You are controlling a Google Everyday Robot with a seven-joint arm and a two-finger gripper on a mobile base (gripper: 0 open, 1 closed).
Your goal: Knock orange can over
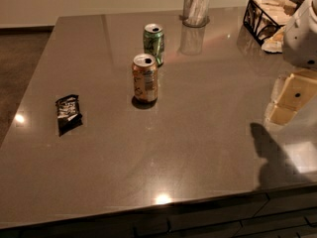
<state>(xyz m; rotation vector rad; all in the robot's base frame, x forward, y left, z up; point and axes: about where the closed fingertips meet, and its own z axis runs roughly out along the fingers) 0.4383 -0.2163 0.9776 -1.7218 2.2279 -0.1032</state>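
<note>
The arm (303,31) comes in from the far right and only part of it is in sight. High at that edge is a bulky, rounded white housing with a small dark spot low on its shell. Just below it, and a little further in toward the left, sits the gripper (291,99). It is a pale cream, blocky piece built of flat angled faces, with one round black dot on its upper face. It is tilted, slanting down and to the left. The rest of the arm runs out past the right edge, so I cannot tell how the wrist joins housing and gripper.
</note>
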